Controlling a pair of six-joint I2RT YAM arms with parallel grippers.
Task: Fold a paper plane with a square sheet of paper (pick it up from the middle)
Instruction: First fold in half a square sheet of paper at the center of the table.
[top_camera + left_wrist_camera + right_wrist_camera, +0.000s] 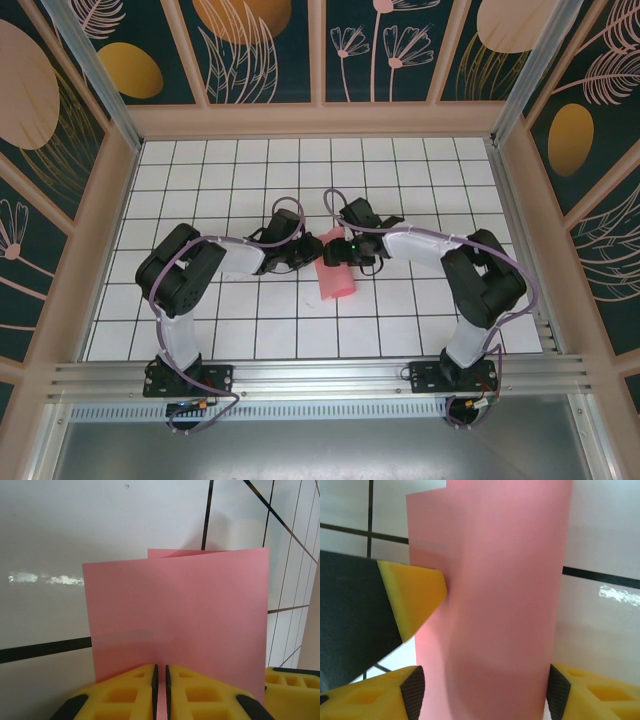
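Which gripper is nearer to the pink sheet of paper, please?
Left. The left gripper is shut on the pink sheet at its edge, touching it; the right gripper stands open, a finger on either side of the sheet.

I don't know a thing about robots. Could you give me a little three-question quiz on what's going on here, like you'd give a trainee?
1. True or false: the left claw stands wide open and touches nothing.
2. Pick one: the pink paper is A) one flat layer, B) doubled over, with a second edge peeking out behind the first, C) crumpled into a ball.
3. Fill the gap: in the right wrist view, the paper runs up between the right claw's two yellow ____.

Key: 1 false, it is pinched shut on the paper's edge. 2 B. 3 fingers.
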